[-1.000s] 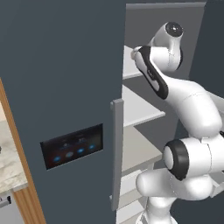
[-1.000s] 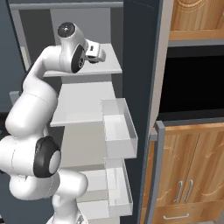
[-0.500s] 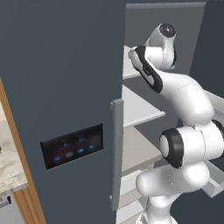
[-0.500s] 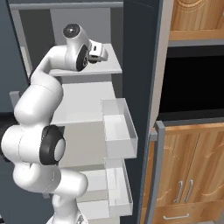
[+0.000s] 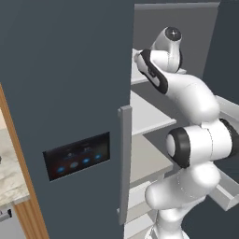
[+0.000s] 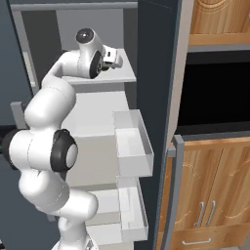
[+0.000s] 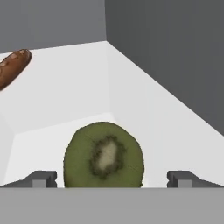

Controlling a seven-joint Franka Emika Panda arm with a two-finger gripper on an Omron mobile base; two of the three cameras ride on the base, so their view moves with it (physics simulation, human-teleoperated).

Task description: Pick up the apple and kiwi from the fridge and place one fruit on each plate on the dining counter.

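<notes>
In the hand view the kiwi (image 7: 103, 156), a dark green oval with a pale centre, lies on a white fridge shelf (image 7: 65, 92). My gripper (image 7: 113, 179) is open, and the kiwi sits between the two fingertips (image 7: 41, 179) without touching either. The right base view has my hand (image 6: 111, 55) reaching onto the top shelf (image 6: 114, 75) of the dark slate-blue fridge (image 5: 70, 84). The apple and the plates are out of view.
An elongated reddish-brown stick (image 7: 13, 68) lies further back on the same shelf. The grey fridge wall (image 7: 175, 52) is close on the right. White door bins (image 6: 133, 146) stick out below the shelf. A marbled counter corner (image 5: 10, 184) shows at the far left; whether it is the dining counter I cannot tell.
My arm has stretched further in over the top shelf, carrying the hand deeper into the fridge. The jaws have stayed open.
</notes>
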